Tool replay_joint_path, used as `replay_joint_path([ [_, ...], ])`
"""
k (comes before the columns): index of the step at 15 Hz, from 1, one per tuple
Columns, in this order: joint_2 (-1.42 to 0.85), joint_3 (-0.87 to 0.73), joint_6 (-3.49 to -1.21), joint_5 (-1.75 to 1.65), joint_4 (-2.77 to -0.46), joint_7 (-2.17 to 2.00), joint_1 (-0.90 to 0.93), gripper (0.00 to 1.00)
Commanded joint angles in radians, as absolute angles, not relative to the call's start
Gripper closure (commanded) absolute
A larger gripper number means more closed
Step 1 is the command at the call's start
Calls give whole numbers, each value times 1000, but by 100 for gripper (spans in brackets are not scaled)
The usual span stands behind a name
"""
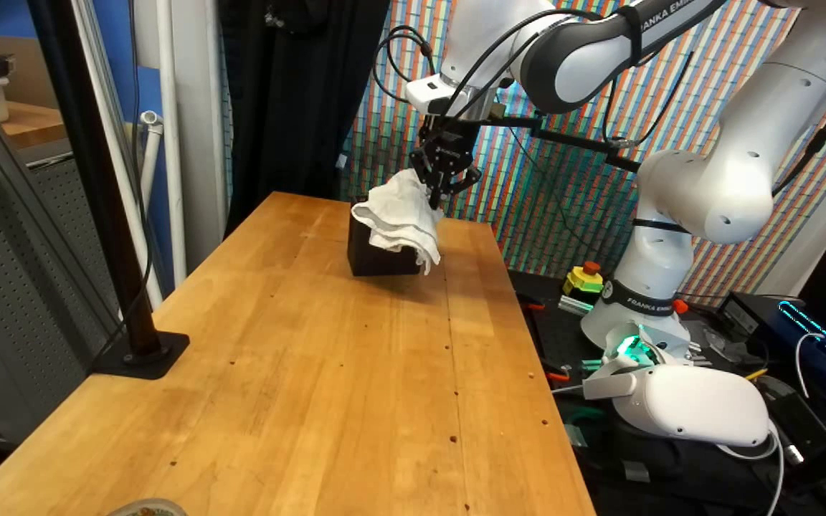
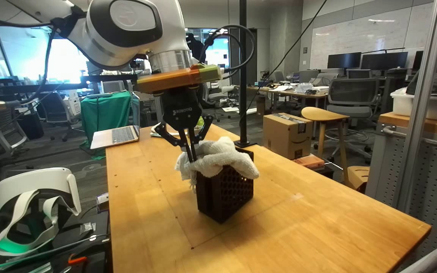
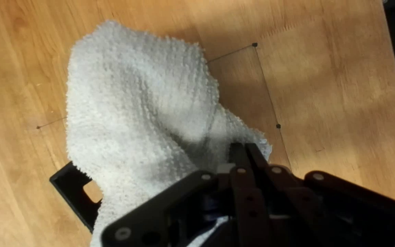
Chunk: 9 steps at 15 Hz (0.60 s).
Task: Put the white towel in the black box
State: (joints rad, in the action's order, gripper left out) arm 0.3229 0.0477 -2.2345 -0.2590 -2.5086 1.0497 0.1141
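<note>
Gripper (image 3: 244, 146) has jaws pinched on wht towel (image 3: 132, 109), draped over top of blk box (image 2: 224, 195) on tbl (image 2: 317, 235).

A robot arm (image 1: 714, 183), whiteboard (image 2: 385, 34), monitors (image 2: 384, 60) and chairs (image 2: 353, 93) mark an office-like lab.

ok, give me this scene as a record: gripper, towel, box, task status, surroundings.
gripper: the gripper has its fingers close together, seemingly pinching cloth near one edge
towel: white towel bunched across the box top, draping outside it
box: black box standing on the wooden table, top largely covered
task status: incomplete; towel hangs over the sides rather than lying fully inside
surroundings: black pole mounted on the table; white headset and emergency stop button beside it
</note>
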Motion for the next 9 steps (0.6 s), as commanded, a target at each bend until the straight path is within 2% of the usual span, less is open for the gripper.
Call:
replay_joint_path([
  [1, 333, 83, -2270, -388, -2504, 957, 102, 93],
  [9, 278, 110, -2439, -609, -2484, 764, 103, 93],
])
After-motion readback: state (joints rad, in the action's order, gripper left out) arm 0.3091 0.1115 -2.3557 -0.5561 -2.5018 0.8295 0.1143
